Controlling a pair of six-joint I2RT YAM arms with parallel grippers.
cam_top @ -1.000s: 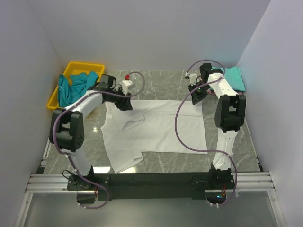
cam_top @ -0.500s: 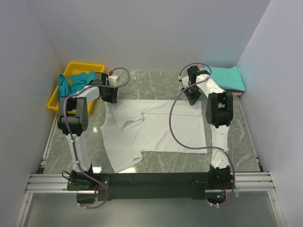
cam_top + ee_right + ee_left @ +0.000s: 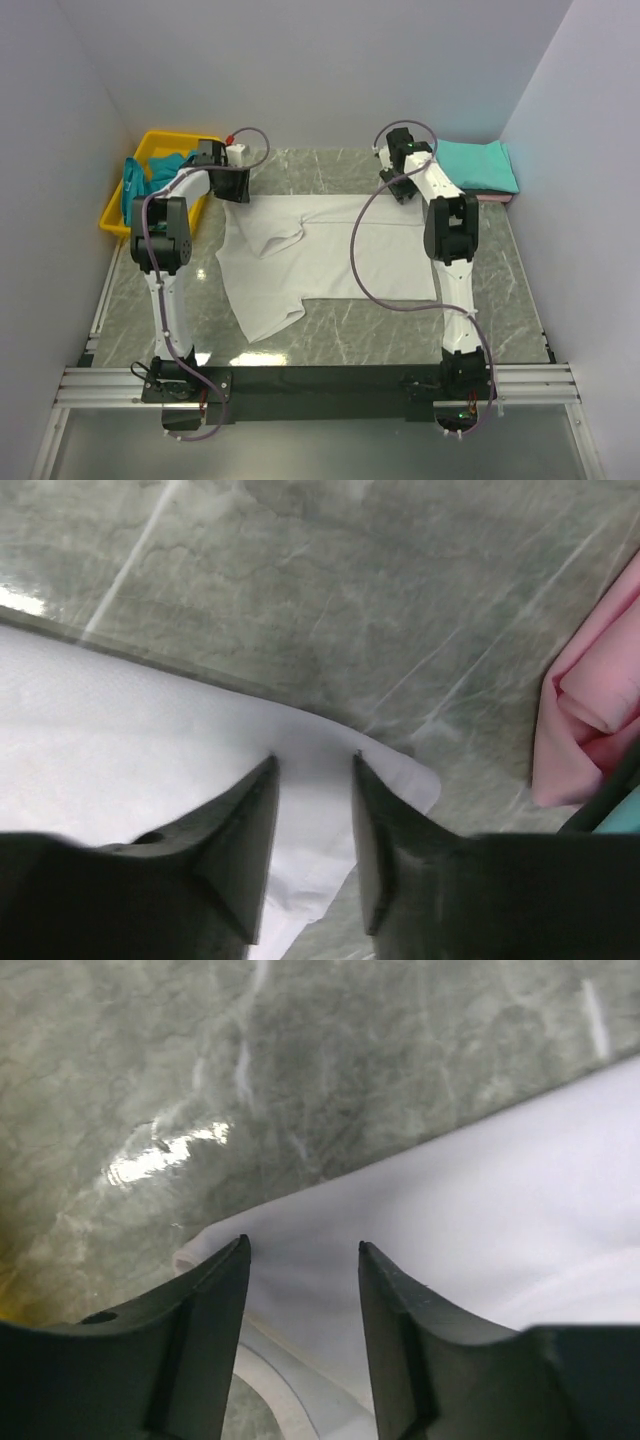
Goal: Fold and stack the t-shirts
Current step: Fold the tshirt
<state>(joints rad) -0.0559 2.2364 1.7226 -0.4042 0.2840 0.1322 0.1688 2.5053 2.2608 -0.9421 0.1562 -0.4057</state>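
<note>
The white cotton t-shirt [image 3: 320, 255] lies spread on the grey marble-patterned table [image 3: 350, 345], its long axis running left to right: shoulders and sleeves to the left, hem to the right. 1 sleeve lies folded in over the body. The left gripper [image 3: 303, 1245] sits over the far left corner of the cloth with its fingers spread, and the fabric rests flat beneath the gap, not pinched. The right gripper [image 3: 313, 758] sits over the far right corner, fingers likewise parted with the corner visible just right of them. From both grippers the shirt body extends toward the arm bases. Each arm is nearer its own corner, so a lengthwise fold probably calls for 2 simultaneous pinches along this far edge. A folded teal t-shirt [image 3: 480, 165] rests on a folded pink t-shirt [image 3: 590, 710] just beside the right gripper. A crumpled teal t-shirt [image 3: 150, 188] hangs over the yellow plastic tray [image 3: 160, 142].
</note>
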